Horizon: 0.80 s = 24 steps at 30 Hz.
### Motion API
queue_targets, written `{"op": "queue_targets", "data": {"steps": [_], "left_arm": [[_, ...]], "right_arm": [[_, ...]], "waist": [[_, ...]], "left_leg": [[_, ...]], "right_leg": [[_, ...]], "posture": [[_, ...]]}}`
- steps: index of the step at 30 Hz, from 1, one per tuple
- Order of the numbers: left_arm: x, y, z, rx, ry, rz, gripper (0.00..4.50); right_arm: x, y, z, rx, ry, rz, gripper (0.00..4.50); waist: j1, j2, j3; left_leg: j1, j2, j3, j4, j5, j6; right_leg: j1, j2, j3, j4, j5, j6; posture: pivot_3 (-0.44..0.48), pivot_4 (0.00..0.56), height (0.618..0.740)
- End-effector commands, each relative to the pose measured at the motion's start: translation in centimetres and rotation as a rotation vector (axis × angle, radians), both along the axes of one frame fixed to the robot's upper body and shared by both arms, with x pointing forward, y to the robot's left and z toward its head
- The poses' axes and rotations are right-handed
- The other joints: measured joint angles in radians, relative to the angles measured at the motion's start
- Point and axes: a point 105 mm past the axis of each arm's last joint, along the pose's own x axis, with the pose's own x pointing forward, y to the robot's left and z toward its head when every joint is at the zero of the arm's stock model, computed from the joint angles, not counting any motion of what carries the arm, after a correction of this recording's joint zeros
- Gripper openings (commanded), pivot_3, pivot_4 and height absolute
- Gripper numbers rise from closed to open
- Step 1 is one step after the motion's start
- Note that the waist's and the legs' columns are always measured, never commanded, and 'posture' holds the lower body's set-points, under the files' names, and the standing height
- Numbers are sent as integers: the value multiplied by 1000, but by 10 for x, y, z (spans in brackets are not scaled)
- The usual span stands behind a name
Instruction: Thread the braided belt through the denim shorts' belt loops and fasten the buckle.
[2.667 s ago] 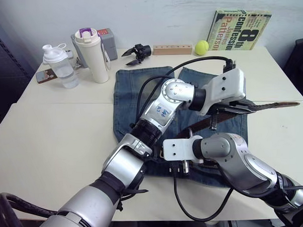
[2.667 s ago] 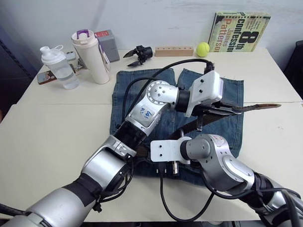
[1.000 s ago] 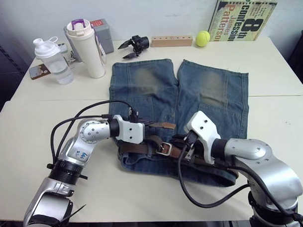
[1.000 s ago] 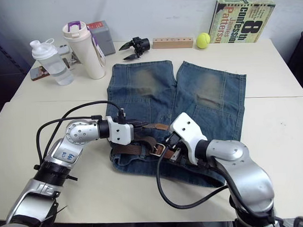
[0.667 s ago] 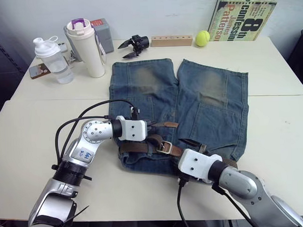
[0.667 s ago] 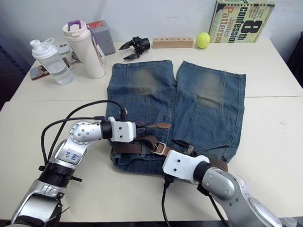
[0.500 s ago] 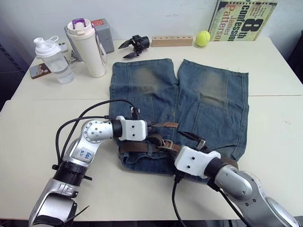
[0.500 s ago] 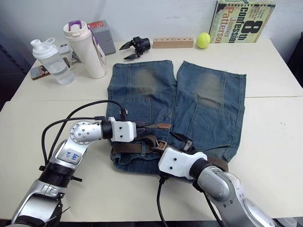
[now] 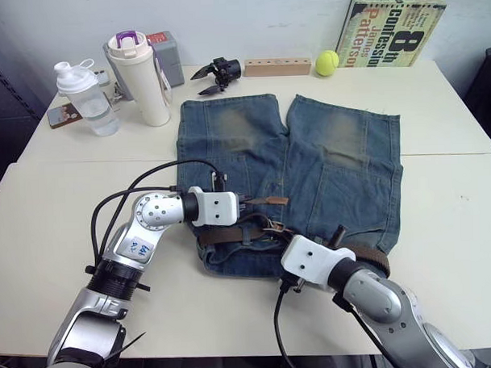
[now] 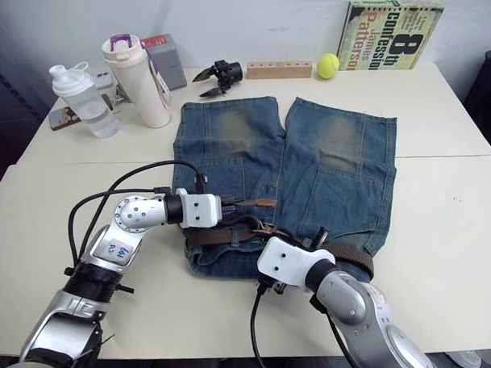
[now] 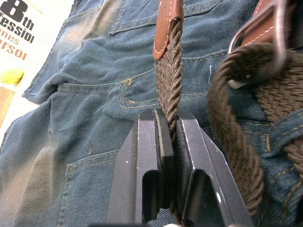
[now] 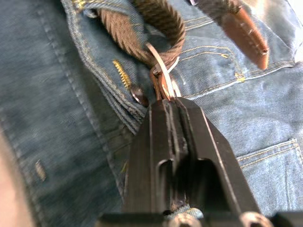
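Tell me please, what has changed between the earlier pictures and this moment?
The left arm came down from above the denim shorts to the waistband. The left gripper stays shut on the braided belt behind its tan tip. The right gripper drew back toward the robot, then returned and is now shut at the buckle. The belt, earlier stretched to the right, now lies along the waistband. The bottles, the book and the ball have not moved.

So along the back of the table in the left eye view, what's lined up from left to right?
Clear shaker bottle → white tumbler with purple lid → black gripper part → wooden block → tennis ball → book.
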Motion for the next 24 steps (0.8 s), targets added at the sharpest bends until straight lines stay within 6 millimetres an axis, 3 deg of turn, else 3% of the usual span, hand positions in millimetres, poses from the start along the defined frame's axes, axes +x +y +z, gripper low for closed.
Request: {"op": "queue_targets", "data": {"steps": [1, 10, 13, 16, 24], "left_arm": [[-1, -2, 14, -34, -34, -11, 0], [0, -2, 14, -36, -24, 0, 0], [0, -3, 13, -35, -20, -3, 0], [0, -3, 13, -35, -18, -3, 0], [1, -3, 13, -35, -17, -1, 0]], "right_arm": [[8, -4, 3, -5, -11, -54, 19], [8, -15, 3, -92, -23, -69, 19], [7, -15, 1, -96, -14, -66, 969], [6, -13, -2, -103, 4, -63, 2388], [-5, -14, -4, -28, 119, -70, 2388]], "waist": [[0, 0, 0], [1, -1, 0], [1, -1, -1], [1, -1, -1], [1, -1, -1]], "left_leg": [[0, 0, 0, 0, 0, 0], [0, 0, 0, 1, 0, 0], [0, 0, 1, 1, 0, 0], [0, 0, 1, 1, 0, 0], [0, -1, 1, 2, 0, 0]], "right_leg": [[0, 0, 0, 0, 0, 0], [0, -1, 0, 1, 0, 0], [0, -1, 0, 1, 0, 0], [0, -1, 0, 1, 0, 0], [0, -1, 0, 2, 0, 0]], "posture": [[0, 150, 657], [0, 150, 657], [0, 150, 657], [0, 150, 657], [0, 150, 657]]}}
